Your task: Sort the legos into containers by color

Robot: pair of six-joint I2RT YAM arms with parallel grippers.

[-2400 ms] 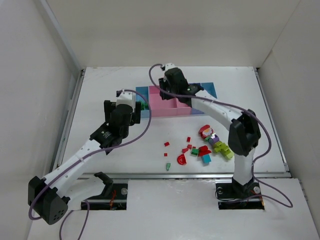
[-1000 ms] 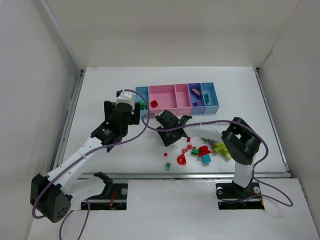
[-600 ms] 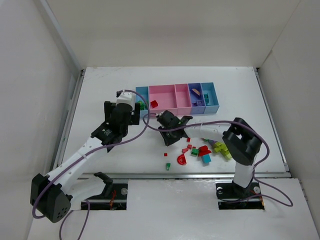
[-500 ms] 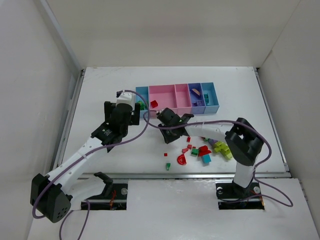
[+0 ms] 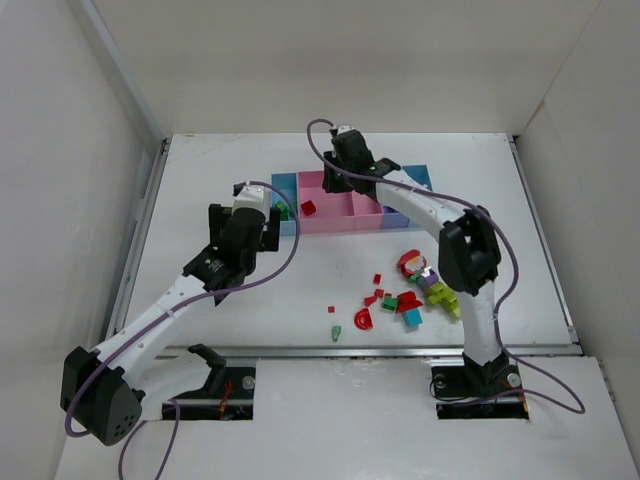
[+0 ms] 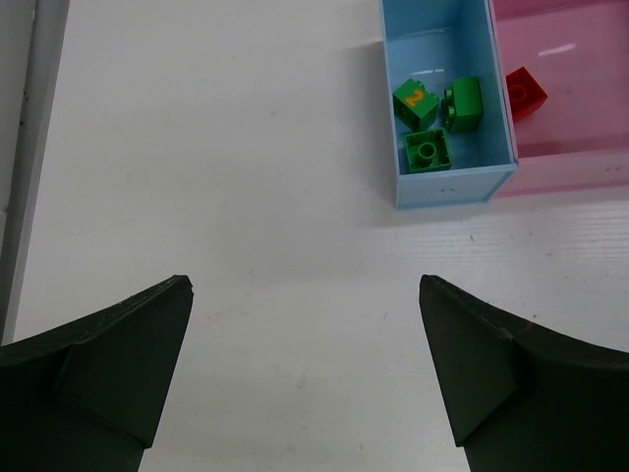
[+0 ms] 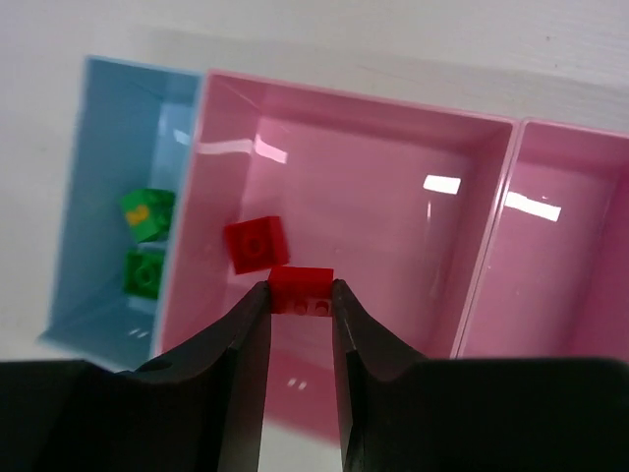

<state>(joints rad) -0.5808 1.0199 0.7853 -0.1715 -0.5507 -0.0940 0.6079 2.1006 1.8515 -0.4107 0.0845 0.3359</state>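
On the near side of the containers (image 5: 325, 222) we see a loose scatter of legos (image 5: 410, 297) lying on the worktop (image 5: 300, 280). They are red, green, lime-yellow, purple and teal pieces, set apart from the containers' front wall and toward their right half. Closer to the containers, off their left end, the left pincer (image 6: 303, 295) hangs over bare worktop with its jaws spread wide and nothing between them. Just beyond it, in the containers' left-hand light blue bin (image 6: 452, 185), we count three green bricks (image 6: 432, 123) huddled together, one of them marked with a yellow figure. Next to that bin sits the wide pink bin (image 7: 393, 197), where a second red brick (image 7: 255, 243) lies on the floor near the left wall. Above this pink bin the right pincer (image 7: 300, 310) points down, pinching a small red brick (image 7: 301, 285) between its fingertips, just beside the one lying below.
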